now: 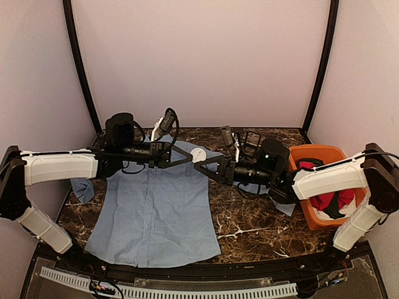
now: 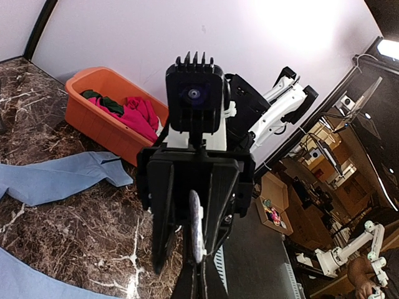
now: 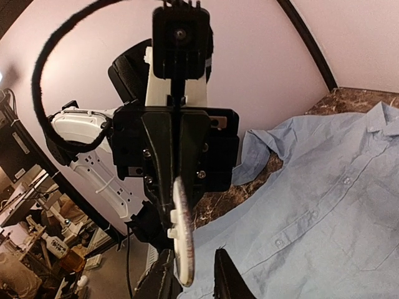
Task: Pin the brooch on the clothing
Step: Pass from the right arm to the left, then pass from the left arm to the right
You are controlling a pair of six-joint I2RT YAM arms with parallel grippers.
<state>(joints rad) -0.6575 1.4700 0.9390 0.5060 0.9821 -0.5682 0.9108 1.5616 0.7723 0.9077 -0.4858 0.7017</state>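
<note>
The marbled table (image 1: 249, 218) spreads beneath both grippers. On it the light blue shirt (image 1: 156, 212) lies flat, front up. Its collar is directly under the two meeting tips and its body runs back toward the arm bases. An orange bin (image 1: 318, 151) holding a red garment (image 1: 330, 200) sits behind the right arm's wrist. The left gripper (image 1: 191, 157) pinches the round white brooch (image 1: 199, 154) edge-on. The fingers of the right gripper (image 1: 207, 163) stand slightly spread on either side of it.

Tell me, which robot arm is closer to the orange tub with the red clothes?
Right. The right arm passes right by the orange tub, overlapping it in the top view. The left arm reaches in from the other side, over the blue shirt.
</note>
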